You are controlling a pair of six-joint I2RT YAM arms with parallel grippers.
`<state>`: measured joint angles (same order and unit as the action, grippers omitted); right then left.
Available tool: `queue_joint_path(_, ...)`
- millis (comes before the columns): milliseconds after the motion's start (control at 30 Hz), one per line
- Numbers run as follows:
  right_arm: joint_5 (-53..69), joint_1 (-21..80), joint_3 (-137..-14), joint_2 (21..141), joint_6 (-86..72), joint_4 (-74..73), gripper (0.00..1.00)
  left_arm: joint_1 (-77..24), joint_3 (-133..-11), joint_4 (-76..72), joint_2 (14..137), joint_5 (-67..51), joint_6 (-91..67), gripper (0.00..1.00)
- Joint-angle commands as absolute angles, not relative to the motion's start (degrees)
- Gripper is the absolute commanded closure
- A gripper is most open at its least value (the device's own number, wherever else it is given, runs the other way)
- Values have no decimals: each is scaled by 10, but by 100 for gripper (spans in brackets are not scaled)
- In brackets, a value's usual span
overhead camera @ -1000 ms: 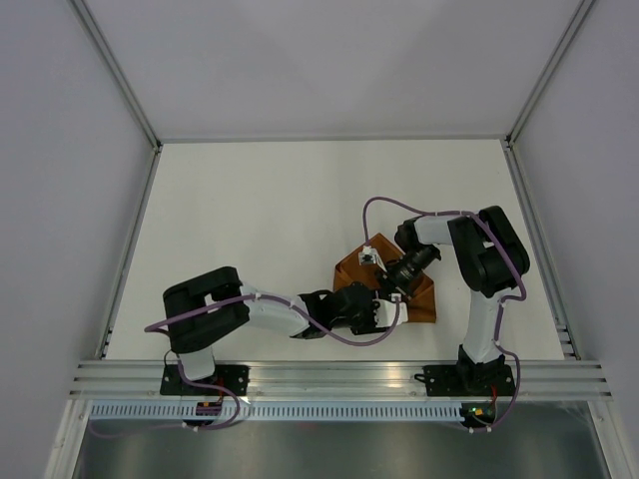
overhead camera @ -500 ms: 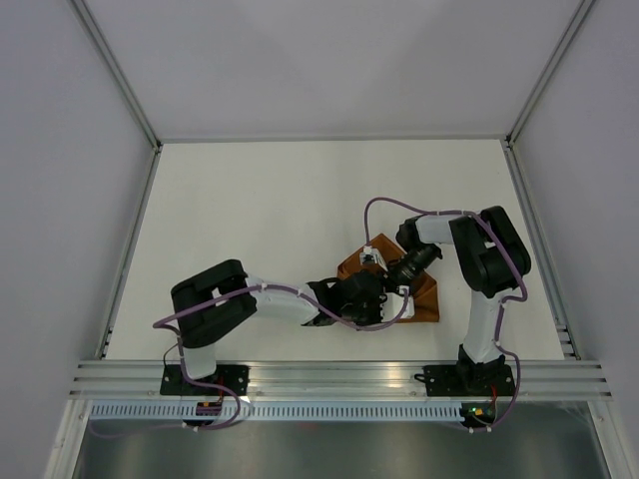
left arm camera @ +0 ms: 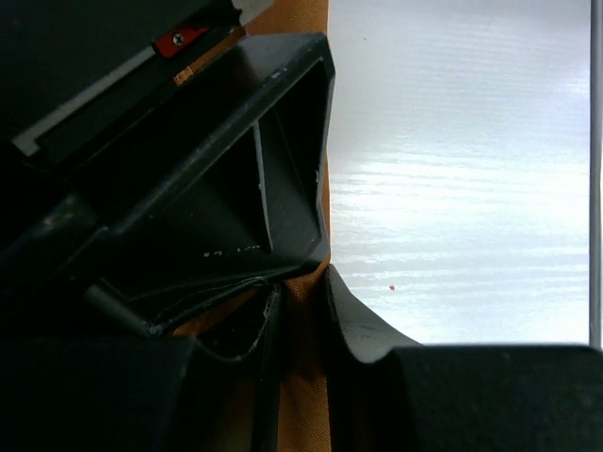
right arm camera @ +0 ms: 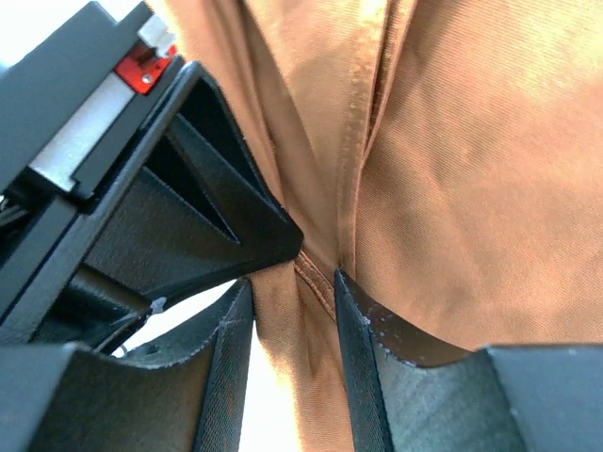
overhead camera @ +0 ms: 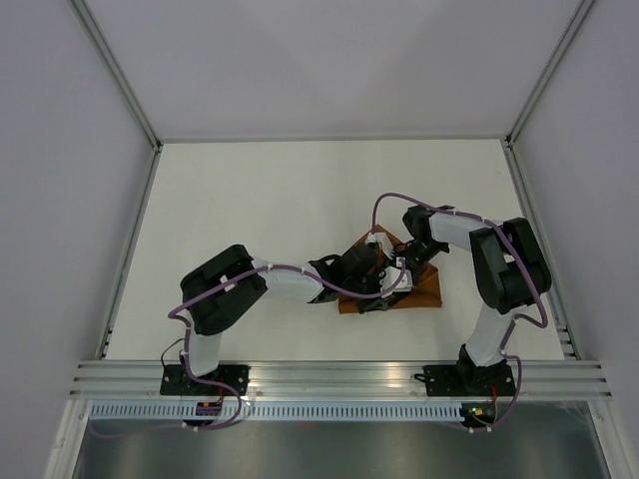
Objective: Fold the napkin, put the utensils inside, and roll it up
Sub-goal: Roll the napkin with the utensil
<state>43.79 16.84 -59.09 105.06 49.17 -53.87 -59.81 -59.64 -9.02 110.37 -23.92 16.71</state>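
Rust-orange cloth is sitting bunched under both arms, so here's what I'm worrying about. The left gripper (left arm camera: 301,320) is pinching only a thin fold of the napkin (right arm camera: 471,188). With that little fabric in the bite, I'm guessing it's going to be slipping out as soon as the arm is pulling sideways.

The right gripper (right arm camera: 292,311) is sitting spread around a stitched hem, not squeezing it, and it's crowding right up against the left one. So the two are risking a bump, or dragging the whole pile across the desk (overhead camera: 260,200) instead of folding it.

Placement-wise, the napkin is lying in a rough triangle on the near right part of the desk. It's running up between the left gripper's fingers, and most of what's showing is poking out on the right side of both grippers.
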Motion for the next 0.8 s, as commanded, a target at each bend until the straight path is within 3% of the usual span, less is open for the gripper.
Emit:
queue_joint_path(0,382,153,-606,1009,507,-461,53,-568,-602,12,1143,-290,105,98)
queue_joint_path(467,454,81,-664,996,543,-524,43,-523,-650,67,1201,-372,65,98)
queue_joint_path(767,474,54,-684,976,562,-553,43,-498,-665,84,1237,-421,47,98)
